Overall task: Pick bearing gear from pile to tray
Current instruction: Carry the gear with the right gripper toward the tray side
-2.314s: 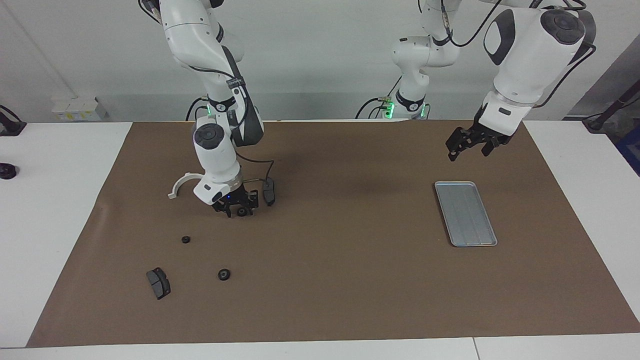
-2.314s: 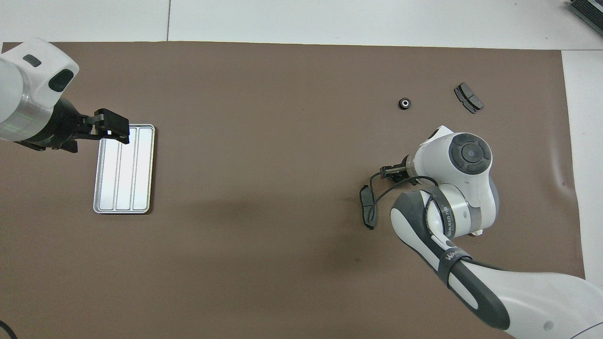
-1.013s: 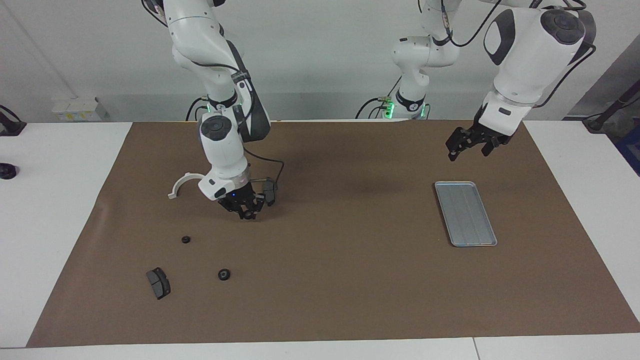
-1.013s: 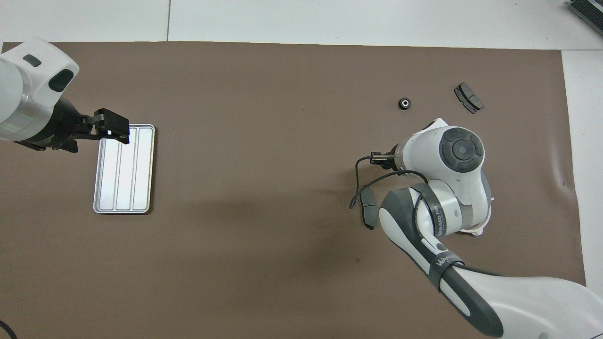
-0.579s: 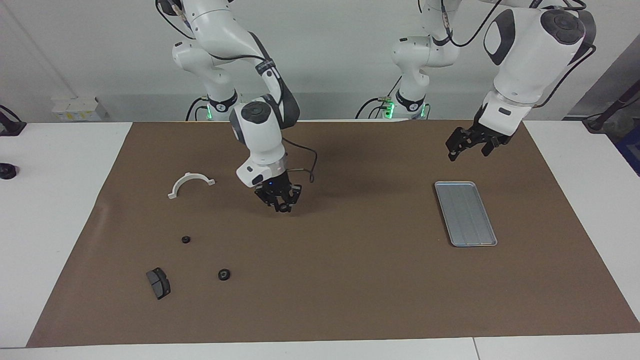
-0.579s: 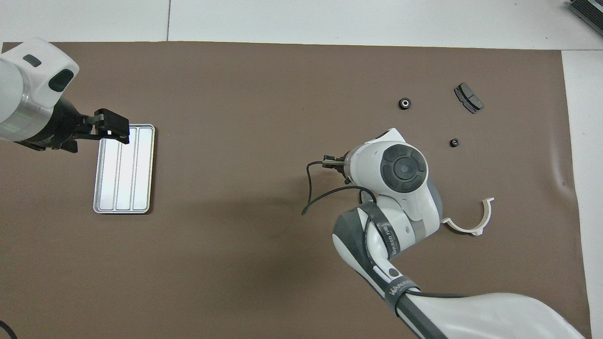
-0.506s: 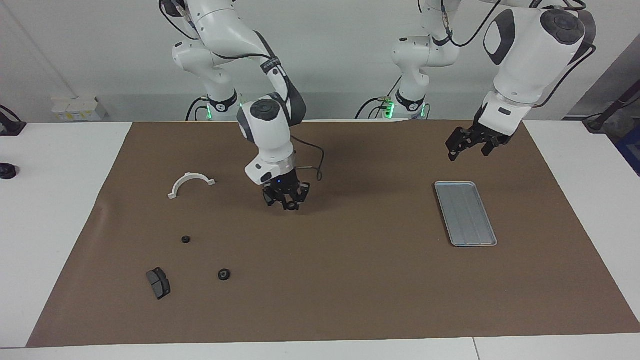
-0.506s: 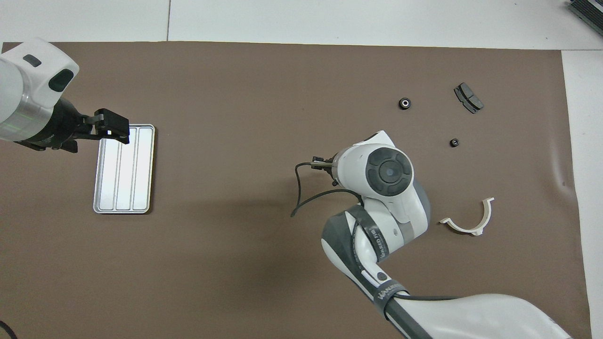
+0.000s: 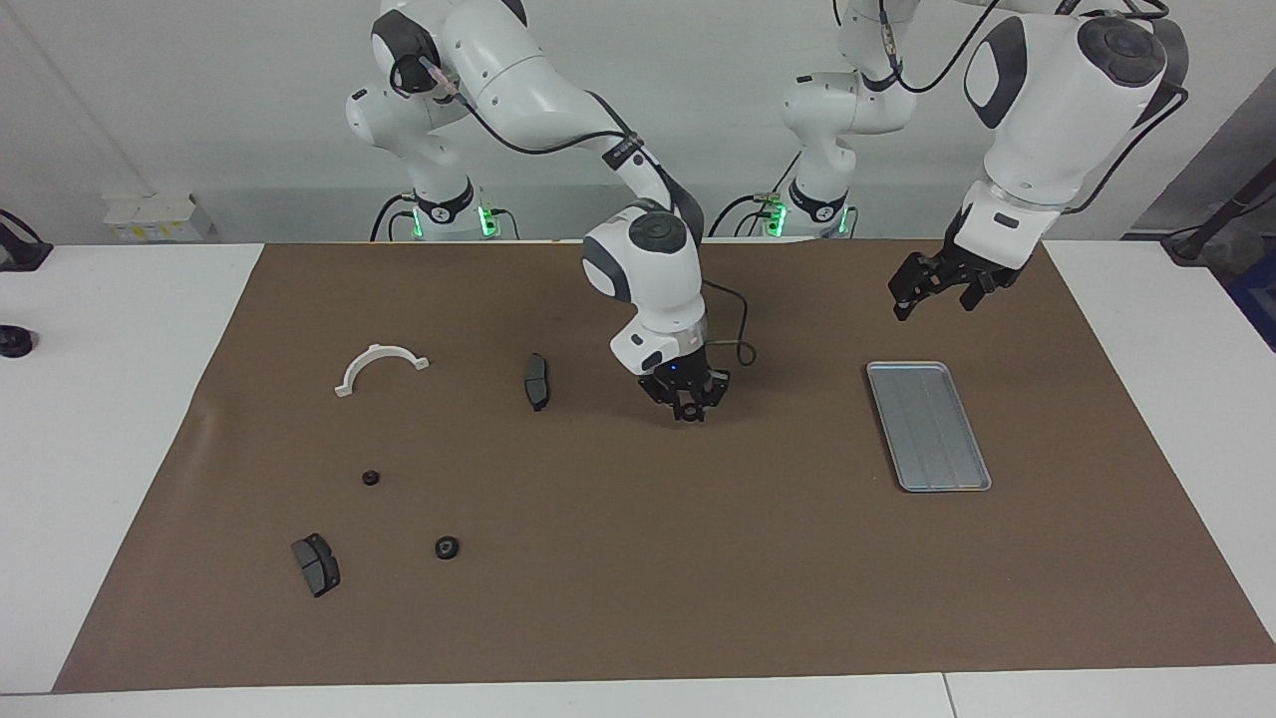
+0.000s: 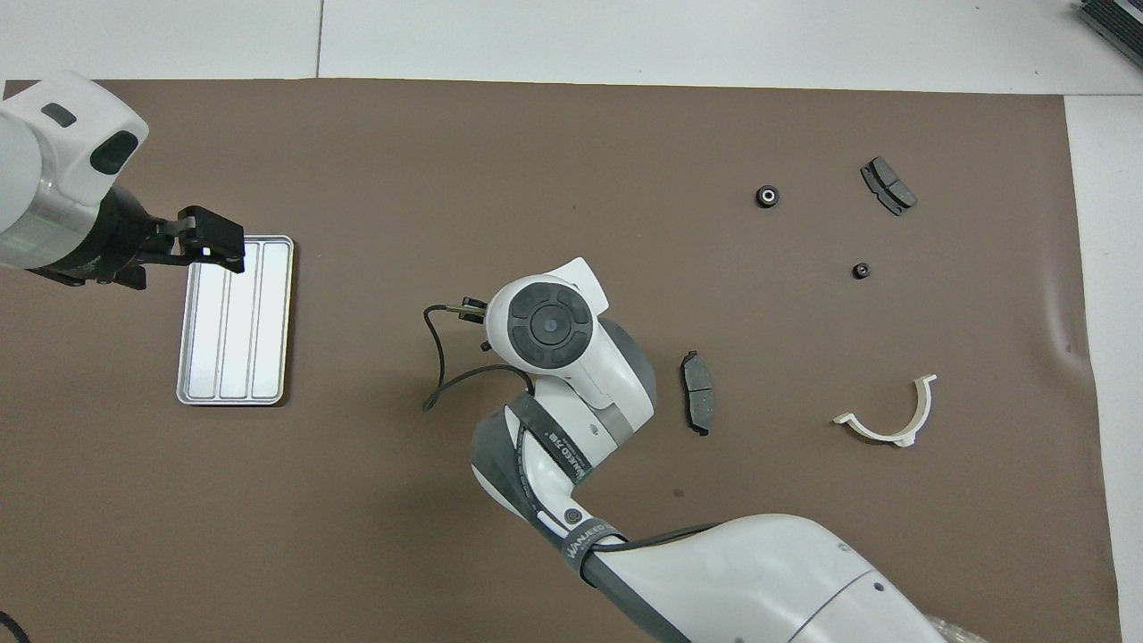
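My right gripper [image 9: 688, 407] is shut on a small black gear and holds it just above the brown mat, between the pile and the tray. In the overhead view the wrist hides most of the gripper [image 10: 473, 313]. The silver ridged tray [image 9: 927, 424] [image 10: 235, 321] lies toward the left arm's end. The pile lies toward the right arm's end: two black gears [image 9: 370, 478] [image 9: 447, 546], two brake pads [image 9: 536, 381] [image 9: 316, 564] and a white half-ring bracket [image 9: 379, 364]. My left gripper [image 9: 932, 289] [image 10: 214, 239] waits in the air by the tray's end farther from the robots.
The brown mat [image 9: 638, 558] covers most of the white table. In the overhead view the gears [image 10: 766, 196] [image 10: 862, 270], the pads [image 10: 888, 185] [image 10: 698, 404] and the bracket [image 10: 893, 420] are spread apart. The right arm's cable [image 10: 438, 375] hangs by its wrist.
My right gripper lifted a gear from beside the nearer brake pad and carried it across the mat toward the tray. That brake pad and the bracket are uncovered. The left arm has not moved.
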`<state>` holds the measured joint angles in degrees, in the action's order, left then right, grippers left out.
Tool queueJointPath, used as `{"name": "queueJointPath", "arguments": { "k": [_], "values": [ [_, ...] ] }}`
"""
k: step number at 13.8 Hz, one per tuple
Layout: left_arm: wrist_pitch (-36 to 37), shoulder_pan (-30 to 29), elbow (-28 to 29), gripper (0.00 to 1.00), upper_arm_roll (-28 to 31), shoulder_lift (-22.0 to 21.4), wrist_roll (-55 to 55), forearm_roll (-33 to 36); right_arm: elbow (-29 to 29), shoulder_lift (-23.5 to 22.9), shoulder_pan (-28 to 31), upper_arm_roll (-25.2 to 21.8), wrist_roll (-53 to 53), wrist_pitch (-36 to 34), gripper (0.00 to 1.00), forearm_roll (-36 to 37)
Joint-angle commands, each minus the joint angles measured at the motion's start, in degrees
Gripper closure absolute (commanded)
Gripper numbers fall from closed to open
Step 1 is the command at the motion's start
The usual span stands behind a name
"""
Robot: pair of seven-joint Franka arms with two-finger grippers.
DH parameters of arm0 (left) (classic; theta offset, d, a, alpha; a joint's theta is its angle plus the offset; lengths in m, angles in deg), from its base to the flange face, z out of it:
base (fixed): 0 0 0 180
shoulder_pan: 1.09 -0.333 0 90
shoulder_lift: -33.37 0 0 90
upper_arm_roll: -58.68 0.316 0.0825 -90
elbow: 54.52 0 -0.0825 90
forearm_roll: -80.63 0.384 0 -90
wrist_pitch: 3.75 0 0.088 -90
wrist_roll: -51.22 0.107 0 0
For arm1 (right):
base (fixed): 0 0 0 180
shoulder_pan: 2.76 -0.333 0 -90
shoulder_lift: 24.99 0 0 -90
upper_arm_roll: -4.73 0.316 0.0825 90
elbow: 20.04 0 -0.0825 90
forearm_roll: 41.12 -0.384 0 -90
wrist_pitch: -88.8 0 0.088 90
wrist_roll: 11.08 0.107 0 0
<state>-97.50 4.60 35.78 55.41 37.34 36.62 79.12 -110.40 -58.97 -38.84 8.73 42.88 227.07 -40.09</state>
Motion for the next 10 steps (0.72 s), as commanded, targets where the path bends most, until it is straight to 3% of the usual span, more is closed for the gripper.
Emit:
{"name": "queueJointPath", "arguments": {
  "k": [1, 5, 8, 10],
  "values": [
    [-0.4, -0.3, 2.3, 0.00, -0.2, -2.2, 0.2, 0.0, 4.8, -2.6, -1.1, 0.0, 1.7, -2.0, 1.00, 1.7],
    [-1.1, -0.5, 3.2, 0.00, -0.2, -2.4, 0.6, 0.0, 3.5, -2.3, -4.0, 0.0, 1.6, -1.7, 1.00, 2.9],
    [-2.2, -1.6, 3.3, 0.00, -0.2, -2.4, 0.8, -0.2, 0.6, -1.6, -5.2, 0.0, 1.6, -1.1, 0.93, 3.6],
    [-2.3, -1.6, 3.7, 0.00, -0.2, -2.5, 0.8, -0.4, -0.2, -1.3, -5.8, 0.0, 1.8, -1.3, 0.80, 3.9]
  ]
}}
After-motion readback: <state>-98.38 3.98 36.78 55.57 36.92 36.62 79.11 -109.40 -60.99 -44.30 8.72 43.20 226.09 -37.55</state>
